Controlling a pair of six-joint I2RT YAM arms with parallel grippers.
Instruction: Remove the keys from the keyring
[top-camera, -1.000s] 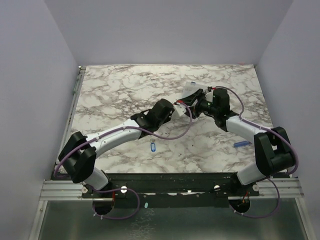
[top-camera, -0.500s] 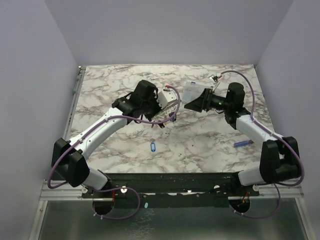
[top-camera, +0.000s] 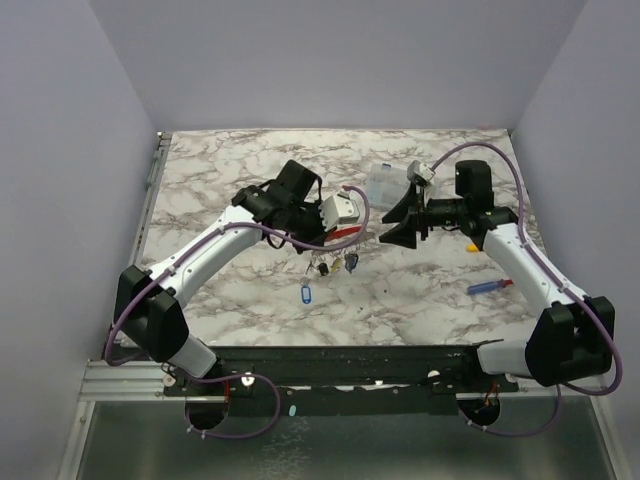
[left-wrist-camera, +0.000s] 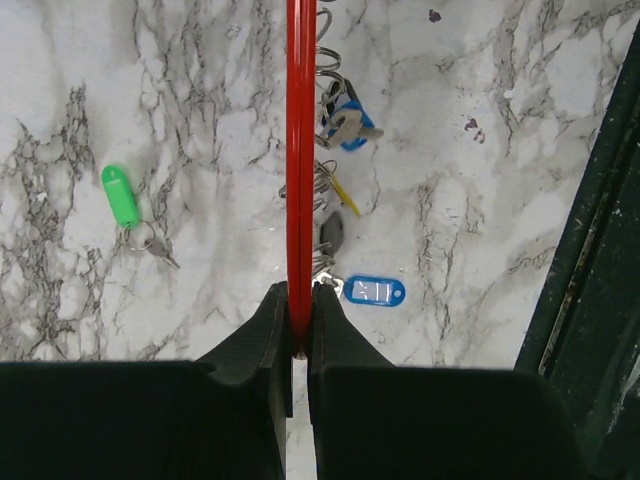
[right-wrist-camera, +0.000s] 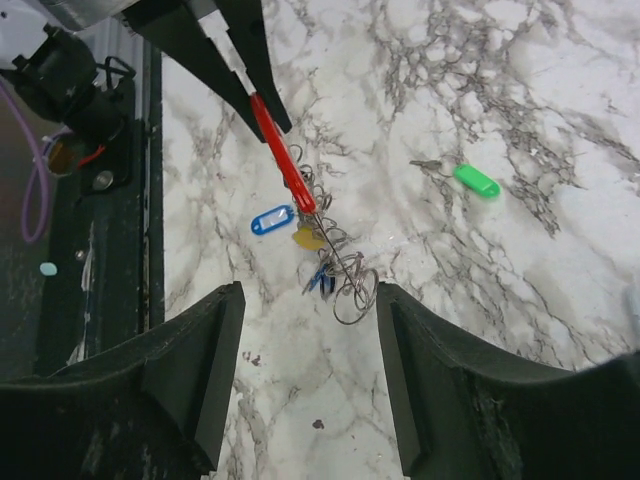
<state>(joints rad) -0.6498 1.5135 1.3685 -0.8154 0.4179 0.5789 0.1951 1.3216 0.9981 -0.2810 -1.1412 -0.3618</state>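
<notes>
Top view: the left arm's jaws hold a red rod (top-camera: 343, 232) out over the marble bench (top-camera: 220, 180), keys (top-camera: 335, 264) dangling beneath it, while the right arm's jaws face it from nearby, spread wide and empty. Left wrist: the jaws are pinched shut on the rod's end, apparently to steady the keyring (left-wrist-camera: 322, 185) threaded on it; a green-tagged key (left-wrist-camera: 121, 196) lies loose on the bench. Right wrist: the open jaws frame the wire loops, seemingly poised to grip the keyring
</notes>
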